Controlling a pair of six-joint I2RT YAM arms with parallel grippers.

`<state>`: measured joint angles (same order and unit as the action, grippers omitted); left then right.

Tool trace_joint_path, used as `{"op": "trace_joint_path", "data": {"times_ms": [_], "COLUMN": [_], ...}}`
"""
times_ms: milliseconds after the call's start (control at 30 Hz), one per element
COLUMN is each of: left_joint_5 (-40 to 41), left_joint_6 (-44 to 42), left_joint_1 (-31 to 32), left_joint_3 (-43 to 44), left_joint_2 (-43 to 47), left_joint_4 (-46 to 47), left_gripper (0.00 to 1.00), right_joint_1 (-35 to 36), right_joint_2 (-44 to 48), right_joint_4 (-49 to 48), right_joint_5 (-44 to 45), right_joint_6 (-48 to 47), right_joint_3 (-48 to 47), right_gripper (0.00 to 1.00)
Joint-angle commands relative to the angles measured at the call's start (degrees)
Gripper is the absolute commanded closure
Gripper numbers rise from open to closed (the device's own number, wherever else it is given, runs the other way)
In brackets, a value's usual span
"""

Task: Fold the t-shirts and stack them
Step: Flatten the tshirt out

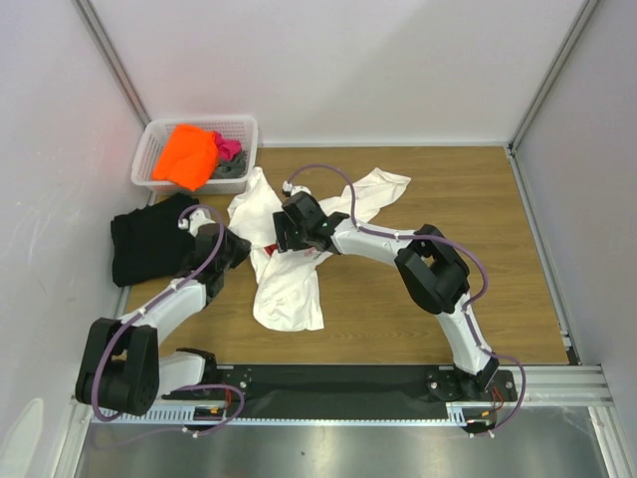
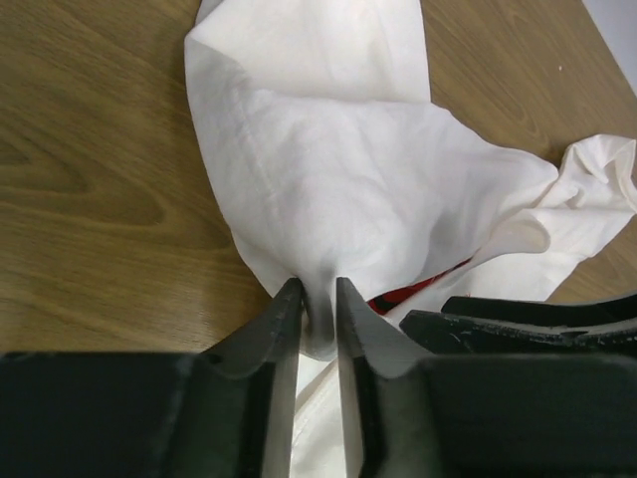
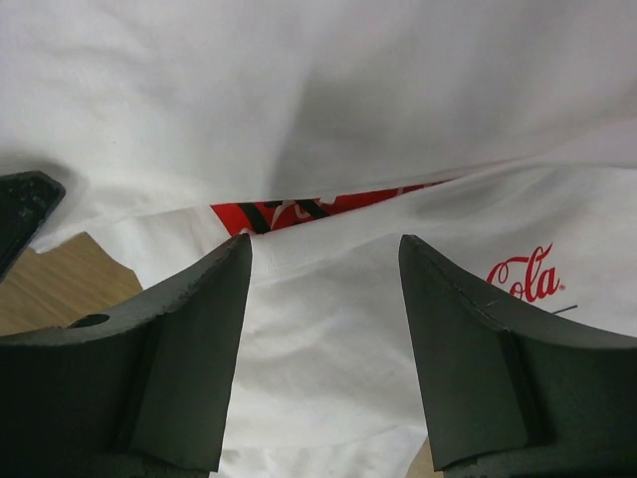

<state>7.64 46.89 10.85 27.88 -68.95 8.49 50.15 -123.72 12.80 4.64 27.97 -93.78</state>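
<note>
Left gripper at bottom centre, narrow jaws pinched on fold of white t-shirt. Crumpled cloth extended to upper centre. Red print strip showed right of fingers. Wood table at left.

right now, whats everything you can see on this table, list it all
white t-shirt: one, white with a red-and-black graphic, crumpled mid-table
black t-shirt: one, black, at the table's left edge
basket: one, white plastic lattice, far left corner
orange t-shirt: one, orange, on top in the basket
pink t-shirt: one, pink, in the basket right of the orange one
grey t-shirt: one, grey, at the basket's near right side
table: one, brown wood, under everything
left gripper: one, black, pinching a fold of the white t-shirt
right gripper: one, black, open over the white t-shirt's graphic
</note>
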Motion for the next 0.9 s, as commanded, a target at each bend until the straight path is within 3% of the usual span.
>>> {"op": "trace_joint_path", "data": {"times_ms": [0, 167, 433, 500, 633, 767, 867], "left_joint_5": [2.29, 2.91, 2.12, 2.38, 3.17, 5.89, 7.12], "left_joint_6": [-1.63, -2.07, -1.28, -1.28, -1.89, -3.82, -4.62], "left_joint_1": [-0.39, -0.39, -0.39, -0.39, -0.39, -0.39, -0.39], "left_joint_3": [0.33, 0.51, 0.6, 1.03, 1.82, 3.58, 5.08], "left_joint_2": [2.15, 1.45, -1.89, -2.15, -0.32, 3.46, 4.0], "left_joint_4": [-0.14, 0.65, 1.53, 1.09, -0.14, -3.29, -4.36], "left_gripper": [0.69, 0.68, 0.88, 1.0, 1.0, 1.0, 1.0], "right_joint_1": [0.38, 0.56, 0.56, 0.56, 0.56, 0.56, 0.56], "right_joint_2": [-1.26, -2.05, -2.75, -3.02, -2.93, -2.23, -1.17], "right_joint_4": [0.82, 0.48, 0.3, 0.47, 0.74, 1.35, 2.49], "right_joint_5": [0.63, 0.72, 0.89, 0.8, 1.07, 1.16, 2.38], "right_joint_6": [-0.9, -0.63, -0.72, -0.81, -0.98, -1.33, -1.51], "right_joint_3": [-4.13, -4.13, -4.48, -4.75, -5.01, -5.1, -4.05], "right_gripper": [0.34, 0.36, 0.46, 0.53, 0.69, 0.99, 1.0]}}
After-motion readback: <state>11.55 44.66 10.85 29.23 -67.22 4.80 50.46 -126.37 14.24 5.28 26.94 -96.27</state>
